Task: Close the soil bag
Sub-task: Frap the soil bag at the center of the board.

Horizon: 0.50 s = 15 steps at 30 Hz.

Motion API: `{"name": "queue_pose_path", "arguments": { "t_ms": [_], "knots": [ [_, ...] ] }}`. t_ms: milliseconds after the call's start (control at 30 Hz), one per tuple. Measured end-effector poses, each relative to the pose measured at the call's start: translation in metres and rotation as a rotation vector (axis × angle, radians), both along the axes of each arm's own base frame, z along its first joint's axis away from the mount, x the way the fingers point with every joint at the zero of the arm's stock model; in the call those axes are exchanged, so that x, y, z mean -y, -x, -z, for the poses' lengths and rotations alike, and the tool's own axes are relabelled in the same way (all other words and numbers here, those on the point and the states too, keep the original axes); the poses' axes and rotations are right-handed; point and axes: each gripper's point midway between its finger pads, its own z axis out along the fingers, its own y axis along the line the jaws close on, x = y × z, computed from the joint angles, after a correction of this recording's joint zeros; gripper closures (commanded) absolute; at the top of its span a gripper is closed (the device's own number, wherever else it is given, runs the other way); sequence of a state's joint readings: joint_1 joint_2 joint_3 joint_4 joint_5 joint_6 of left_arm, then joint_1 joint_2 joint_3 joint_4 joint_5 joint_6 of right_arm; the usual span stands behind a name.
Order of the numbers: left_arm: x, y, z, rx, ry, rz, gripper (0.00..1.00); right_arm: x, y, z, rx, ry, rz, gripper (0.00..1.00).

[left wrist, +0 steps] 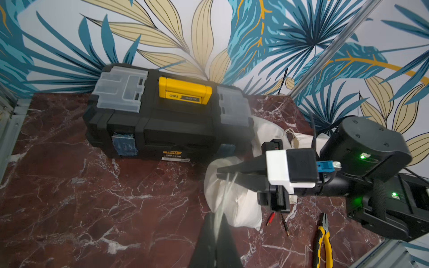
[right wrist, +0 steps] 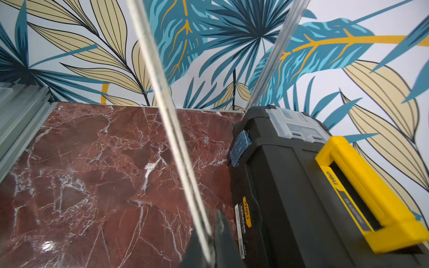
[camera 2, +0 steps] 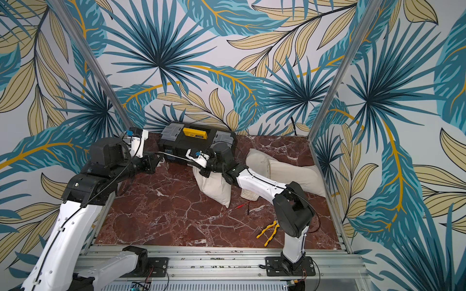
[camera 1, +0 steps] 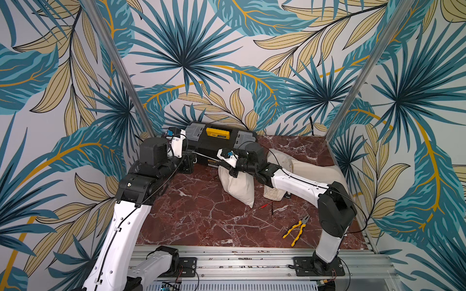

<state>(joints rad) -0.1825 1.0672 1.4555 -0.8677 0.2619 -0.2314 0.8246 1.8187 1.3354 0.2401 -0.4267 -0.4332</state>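
So the left gripper (left wrist: 214, 234) clamps the drawstring (left wrist: 223, 199), and the right gripper (left wrist: 224, 173) pinches it too, pulled taut between them. The bag (camera 1: 238, 187) sits just in front of the toolbox (camera 1: 219, 141). The neck looks mostly cinched, but it's partly hidden, so probably one last tug left.

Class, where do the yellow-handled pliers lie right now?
In a top view the yellow-handled pliers lie on the marble table, robot's right side near the front rail, beside the right arm.
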Motion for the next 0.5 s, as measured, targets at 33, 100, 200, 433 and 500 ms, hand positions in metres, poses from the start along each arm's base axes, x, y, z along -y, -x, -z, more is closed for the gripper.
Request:
{"name": "queue_pose_path", "arguments": {
  "t_ms": [33, 100, 200, 433, 500],
  "knots": [
    [0.001, 0.000, 0.001, -0.007, -0.001, 0.007, 1.00, 0.004, 0.000, 0.000, 0.004, -0.005, 0.009, 0.88],
    [0.003, 0.001, 0.003, -0.014, -0.004, 0.015, 1.00, 0.010, 0.000, 0.000, 0.014, -0.013, 0.025, 0.86],
    [0.004, 0.002, 0.002, -0.017, -0.004, 0.021, 1.00, 0.014, -0.001, 0.001, 0.018, -0.015, 0.051, 0.83],
    [0.001, 0.002, -0.002, -0.006, -0.009, 0.004, 1.00, 0.019, -0.009, 0.015, -0.009, 0.002, 0.088, 0.79],
    [-0.001, 0.001, -0.006, 0.012, -0.010, -0.007, 1.00, 0.025, -0.013, 0.030, -0.039, 0.030, 0.111, 0.80]
  ]
}}
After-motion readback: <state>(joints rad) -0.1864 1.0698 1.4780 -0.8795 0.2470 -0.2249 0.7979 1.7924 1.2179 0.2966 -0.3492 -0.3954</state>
